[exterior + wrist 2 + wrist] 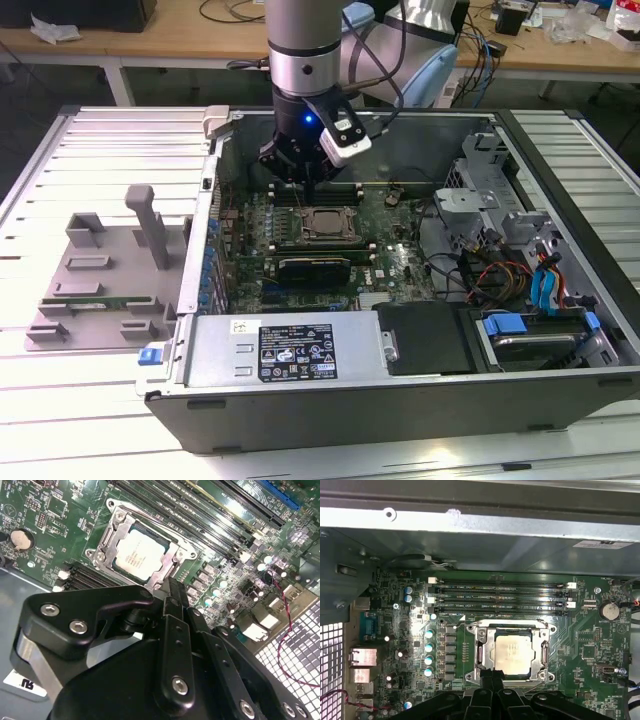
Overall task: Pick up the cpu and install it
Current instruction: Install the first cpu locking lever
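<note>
The cpu point(512, 654) lay seated in the motherboard socket point(543, 655), likely a light, stiff but fragile chip best gripped by opposite edges, while the gripper point(490, 674) hung just beside it, fingers pressed together on nothing.

Memory slots flank the cpu point(512, 653).

— What carries everything?
— A pale metal table point(100, 130) built of long slats.
— What lies directly on it?
— An open computer case point(450, 400), lying on its side toward the exterior view's right. Just beside it, at the exterior view's left, sits a flat grey holder point(120, 262) with an upright post.
</note>
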You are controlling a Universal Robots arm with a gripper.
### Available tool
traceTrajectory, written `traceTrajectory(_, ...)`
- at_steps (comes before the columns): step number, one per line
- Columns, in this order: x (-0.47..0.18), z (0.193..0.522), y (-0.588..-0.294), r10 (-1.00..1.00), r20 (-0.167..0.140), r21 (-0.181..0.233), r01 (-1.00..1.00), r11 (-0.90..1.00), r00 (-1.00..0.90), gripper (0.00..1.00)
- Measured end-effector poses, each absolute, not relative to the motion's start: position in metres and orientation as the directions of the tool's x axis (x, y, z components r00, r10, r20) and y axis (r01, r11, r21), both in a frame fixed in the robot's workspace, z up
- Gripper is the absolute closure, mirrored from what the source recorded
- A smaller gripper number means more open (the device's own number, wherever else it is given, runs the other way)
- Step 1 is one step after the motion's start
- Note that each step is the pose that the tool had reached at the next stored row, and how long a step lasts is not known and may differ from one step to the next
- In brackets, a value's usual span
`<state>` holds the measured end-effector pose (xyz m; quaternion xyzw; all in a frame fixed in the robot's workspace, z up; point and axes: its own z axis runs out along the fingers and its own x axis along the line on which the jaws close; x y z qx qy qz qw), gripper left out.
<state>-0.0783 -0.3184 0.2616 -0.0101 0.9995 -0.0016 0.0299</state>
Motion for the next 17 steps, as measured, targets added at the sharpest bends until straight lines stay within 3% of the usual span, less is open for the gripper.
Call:
traceTrajectory(15,-0.113,0.262,-0.318,-0.020,-0.060,-0.001,-0.020,1.000,-0.998,0.89)
traceTrajectory(17,-0.116,0.261,-0.318,-0.018,-0.061,0.039,-0.020,0.999,-0.998,0.89)
